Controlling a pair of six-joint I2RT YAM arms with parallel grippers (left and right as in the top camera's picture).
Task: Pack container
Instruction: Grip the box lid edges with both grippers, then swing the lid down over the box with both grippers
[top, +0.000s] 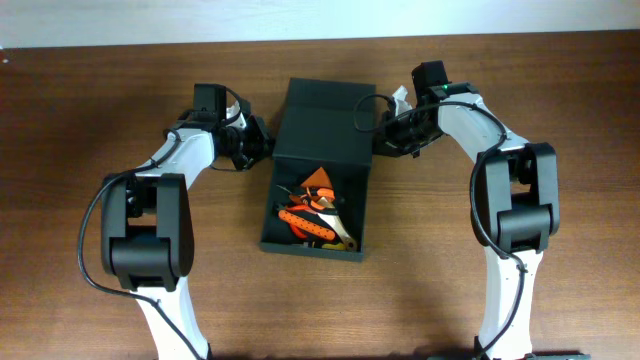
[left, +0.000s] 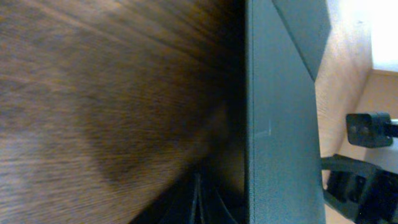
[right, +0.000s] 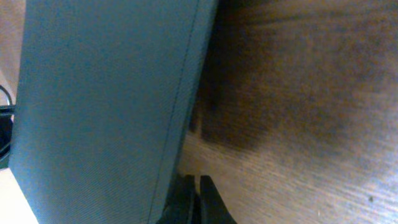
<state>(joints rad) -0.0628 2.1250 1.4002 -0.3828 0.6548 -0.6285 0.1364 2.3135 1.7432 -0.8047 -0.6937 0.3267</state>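
Note:
The container (top: 320, 125) is a dark green-black box in the middle of the table, its flap lid (top: 326, 120) open behind it. The box is open and holds orange-handled hand tools (top: 312, 212). My left gripper (top: 262, 143) is shut and empty beside the lid's left edge; the left wrist view shows its fingers (left: 198, 196) pressed together next to the box wall (left: 283, 124). My right gripper (top: 380, 137) is shut and empty at the lid's right edge; its fingertips (right: 195, 186) meet beside the box wall (right: 106, 106).
Brown wooden table (top: 100, 100) all around. A pale wall strip runs along the far edge. A black cable loops over the lid's right corner (top: 366, 108). Both arm bases stand near the front edge.

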